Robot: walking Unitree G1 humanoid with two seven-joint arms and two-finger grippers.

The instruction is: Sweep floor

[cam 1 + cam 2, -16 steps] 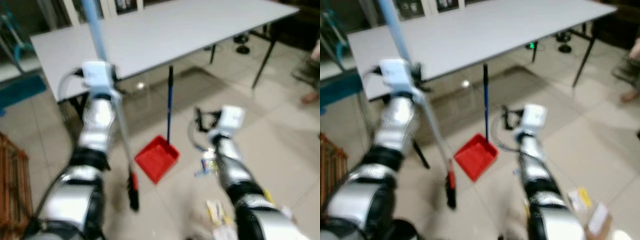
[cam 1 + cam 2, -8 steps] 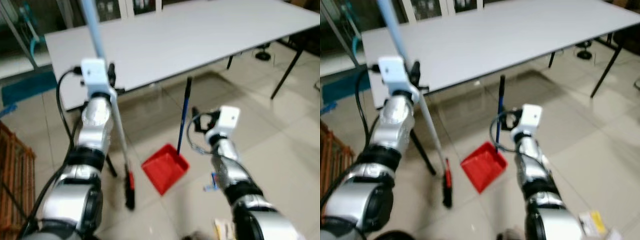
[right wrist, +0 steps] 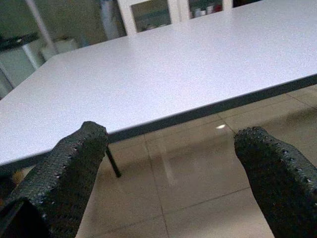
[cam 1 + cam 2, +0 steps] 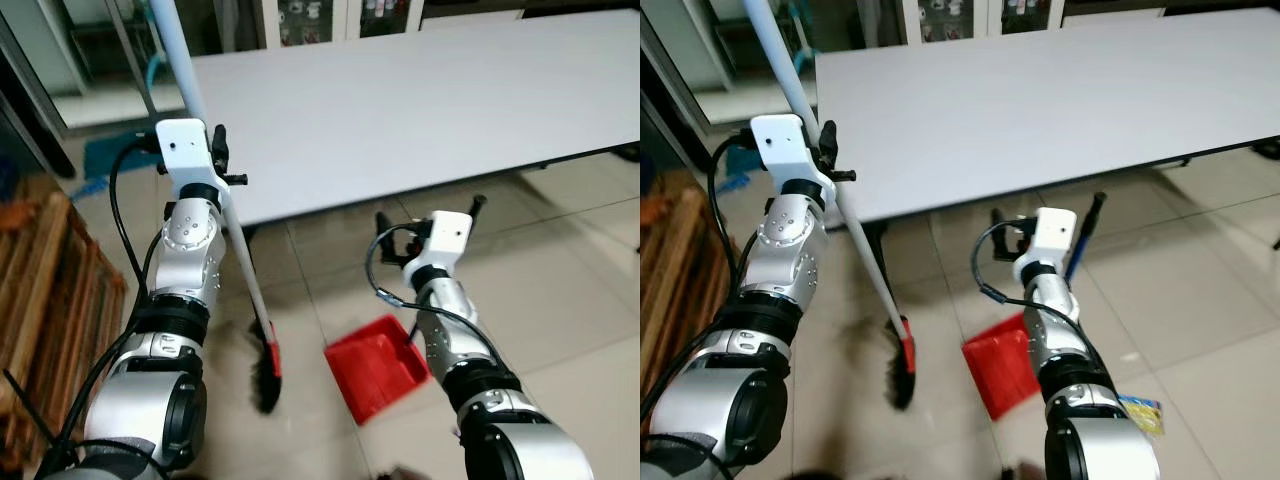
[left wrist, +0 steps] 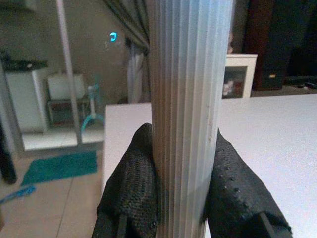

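Now | left tool [image 5: 181, 198] still clamps broom [image 4: 262, 330] beside bench [image 4: 420, 110] | view swung left, wrapper still on floor | right tool [image 3: 163, 173] open, empty above red dustpan [image 4: 375, 365] | sweeping not begun

A long grey table [image 4: 420, 110] stands on glossy beige floor tiles [image 4: 590, 300].

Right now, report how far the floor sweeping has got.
Early stage. In hand: the left end effector is shut on the broom handle, with the bristles on the tiles beside the red dustpan. The right end effector is open, holding nothing. Left: a wrapper lies unswept on the floor.
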